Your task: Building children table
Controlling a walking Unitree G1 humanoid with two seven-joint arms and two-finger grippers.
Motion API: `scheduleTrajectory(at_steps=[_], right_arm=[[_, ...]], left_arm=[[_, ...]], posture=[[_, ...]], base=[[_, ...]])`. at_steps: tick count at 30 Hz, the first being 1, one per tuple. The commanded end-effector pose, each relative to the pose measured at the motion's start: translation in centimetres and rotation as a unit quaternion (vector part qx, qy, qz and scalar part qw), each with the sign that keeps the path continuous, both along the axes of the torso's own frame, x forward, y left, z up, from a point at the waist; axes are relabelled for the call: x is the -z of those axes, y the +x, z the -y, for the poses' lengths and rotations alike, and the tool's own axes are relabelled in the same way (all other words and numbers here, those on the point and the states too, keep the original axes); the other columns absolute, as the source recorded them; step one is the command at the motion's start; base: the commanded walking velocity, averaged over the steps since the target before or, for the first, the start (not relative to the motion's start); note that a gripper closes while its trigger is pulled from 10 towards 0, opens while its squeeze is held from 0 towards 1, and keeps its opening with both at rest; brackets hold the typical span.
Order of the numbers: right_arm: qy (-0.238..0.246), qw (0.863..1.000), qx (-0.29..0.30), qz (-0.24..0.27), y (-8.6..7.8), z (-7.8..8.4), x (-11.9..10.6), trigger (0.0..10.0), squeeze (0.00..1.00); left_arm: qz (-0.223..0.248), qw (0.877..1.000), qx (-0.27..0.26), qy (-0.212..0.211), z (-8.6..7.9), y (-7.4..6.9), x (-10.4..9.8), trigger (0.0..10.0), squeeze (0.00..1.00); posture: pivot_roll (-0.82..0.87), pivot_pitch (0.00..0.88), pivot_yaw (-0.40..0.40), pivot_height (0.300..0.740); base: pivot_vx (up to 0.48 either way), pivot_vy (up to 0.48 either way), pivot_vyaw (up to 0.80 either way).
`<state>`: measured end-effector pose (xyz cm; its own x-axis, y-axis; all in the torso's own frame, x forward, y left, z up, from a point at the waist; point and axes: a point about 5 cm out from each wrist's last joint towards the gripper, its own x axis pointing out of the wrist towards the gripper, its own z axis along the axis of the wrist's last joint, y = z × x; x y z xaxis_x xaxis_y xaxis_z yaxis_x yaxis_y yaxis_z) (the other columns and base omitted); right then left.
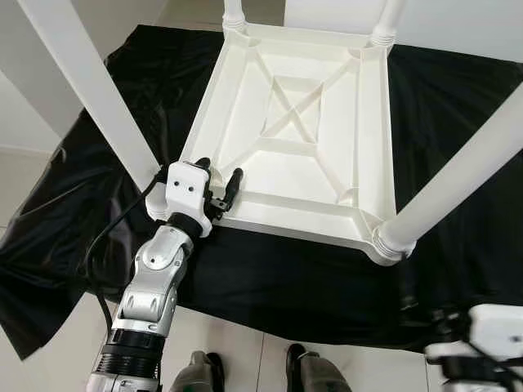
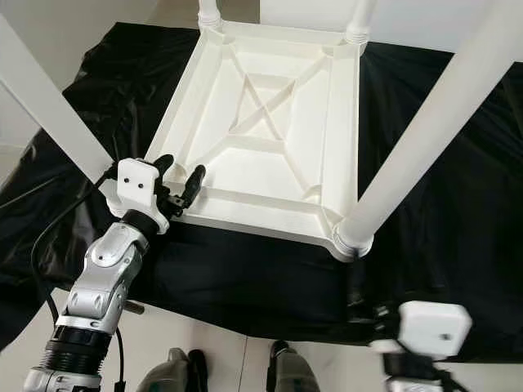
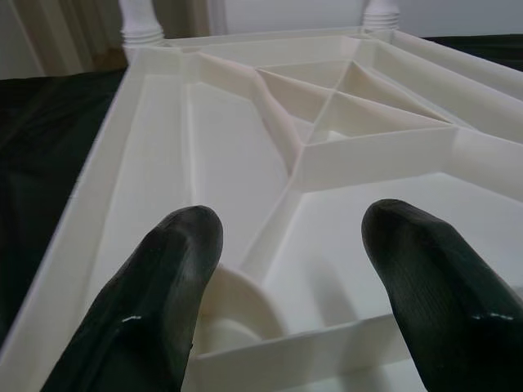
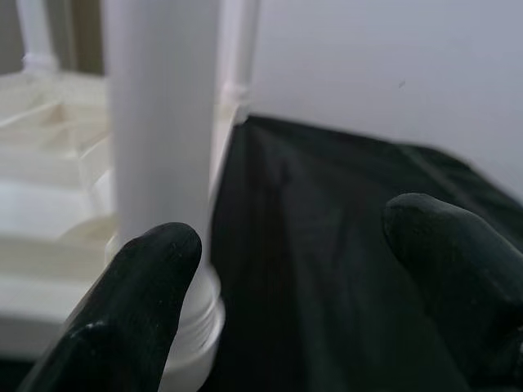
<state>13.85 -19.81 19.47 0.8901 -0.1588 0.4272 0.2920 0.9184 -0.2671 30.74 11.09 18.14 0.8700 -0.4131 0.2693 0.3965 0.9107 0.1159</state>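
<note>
A black sheet [image 1: 270, 278] covers the worktop under the upturned table [image 1: 294, 147]. The left claw [image 1: 222, 184], fingers apart, hovers at its near-left corner; the right claw [image 4: 286, 269], also apart, moves beside the near-right leg [image 1: 458, 180]. Press each leg straight into its socket.

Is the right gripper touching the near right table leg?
Apart: the right wrist view shows the open right gripper short of the leg, black cloth between its fingers.

All four white table legs [image 1: 98, 98] run out past the picture edges, their free ends unseen. The right gripper [image 2: 413, 363] is cut off by the bottom edge. In its wrist view, the near leg is blurred.
</note>
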Motion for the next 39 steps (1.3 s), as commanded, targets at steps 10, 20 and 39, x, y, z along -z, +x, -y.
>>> scheduleTrajectory(at_steps=[10,20,39], right_arm=[[-0.008,0.997,-0.046,0.061,3.2,-0.9,-2.8,10.0,0.00],[0.007,0.987,-0.122,0.106,5.8,-2.2,-6.0,10.0,0.00],[0.078,0.972,-0.157,0.159,5.7,-1.7,-9.3,10.0,0.00]], left_arm=[[-0.026,0.999,0.025,0.011,1.2,-0.5,1.9,10.0,0.00],[-0.035,0.999,0.007,-0.014,1.9,-1.1,2.0,10.0,0.00],[-0.039,0.999,0.000,-0.006,1.6,-0.7,2.0,10.0,0.00]], posture=[[-0.07,0.216,0.035,0.740],[-0.03,0.206,-0.019,0.740],[-0.04,0.214,0.023,0.740]], base=[[0.000,0.000,0.00],[0.000,0.000,0.00],[0.000,0.000,0.00]])
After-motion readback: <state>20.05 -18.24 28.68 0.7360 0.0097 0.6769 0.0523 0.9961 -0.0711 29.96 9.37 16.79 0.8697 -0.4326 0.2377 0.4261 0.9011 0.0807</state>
